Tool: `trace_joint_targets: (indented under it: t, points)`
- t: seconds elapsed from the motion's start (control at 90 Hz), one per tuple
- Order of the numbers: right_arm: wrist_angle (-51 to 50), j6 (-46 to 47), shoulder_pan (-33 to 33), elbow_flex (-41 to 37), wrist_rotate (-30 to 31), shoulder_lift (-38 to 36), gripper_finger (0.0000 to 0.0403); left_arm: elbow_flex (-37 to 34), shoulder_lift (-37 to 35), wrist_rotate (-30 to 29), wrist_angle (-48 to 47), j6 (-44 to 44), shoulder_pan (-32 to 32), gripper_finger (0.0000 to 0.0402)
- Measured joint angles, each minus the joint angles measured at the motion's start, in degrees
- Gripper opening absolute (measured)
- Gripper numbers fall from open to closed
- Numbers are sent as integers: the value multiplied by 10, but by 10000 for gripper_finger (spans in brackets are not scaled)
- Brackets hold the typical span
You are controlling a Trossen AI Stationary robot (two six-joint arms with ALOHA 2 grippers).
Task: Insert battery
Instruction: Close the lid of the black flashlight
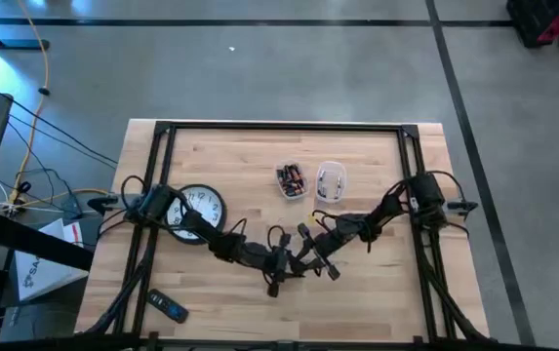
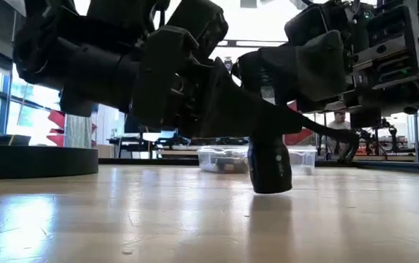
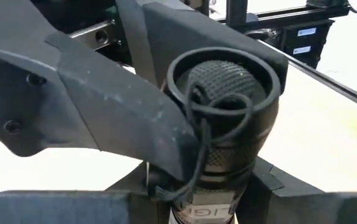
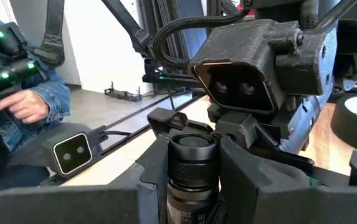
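Observation:
A black flashlight [image 2: 270, 164] is held about upright at the table's middle, its lower end just above the wood. Its rubber tail cap [image 3: 223, 84], with a thin cord looped over it, points up. My left gripper [image 1: 281, 263] comes in from the left and my right gripper [image 1: 310, 255] from the right. Both are shut on the flashlight [image 1: 297, 258]. No loose battery shows at the grippers. A clear tub [image 1: 291, 179] at the far middle holds several small dark and orange pieces. My left gripper holds the flashlight's body [image 3: 206, 208] below the tail cap between its two fingers, slanting down from the table's left. The flashlight is held upright with its lower end just above the table. The contact lies at the picture's edge and is partly hidden. My right gripper pinches the ridged upper part of the flashlight [image 4: 190, 165], just under the tail cap. One finger [image 4: 147, 177] is on each side, lying across the body. They come from the table's right, slanting down.
A second clear tub [image 1: 330, 180] stands beside the first. A round wall clock [image 1: 199, 210] lies under the left arm. A small dark remote-like object [image 1: 169, 308] lies near the front left corner. A black frame rail [image 1: 279, 125] borders the table. A person [image 4: 16, 106] is beyond it.

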Motion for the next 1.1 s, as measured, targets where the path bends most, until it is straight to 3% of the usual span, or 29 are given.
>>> trace_joint_targets:
  t: [0.289,0.589,0.822,1.1]
  points:
    - [-10,-20,30,0,102,-1,78,0,0,-56,-7,-12,-19,99]
    - [-13,-47,69,0,285,-1,78,-61,-43,-132,-1,-54,-29,99]
    - [-20,-34,72,4,354,0,78,-66,-44,-174,-4,-83,-27,99]
    - [-97,-16,85,44,447,-1,78,-65,-45,-226,-23,-104,-19,99]
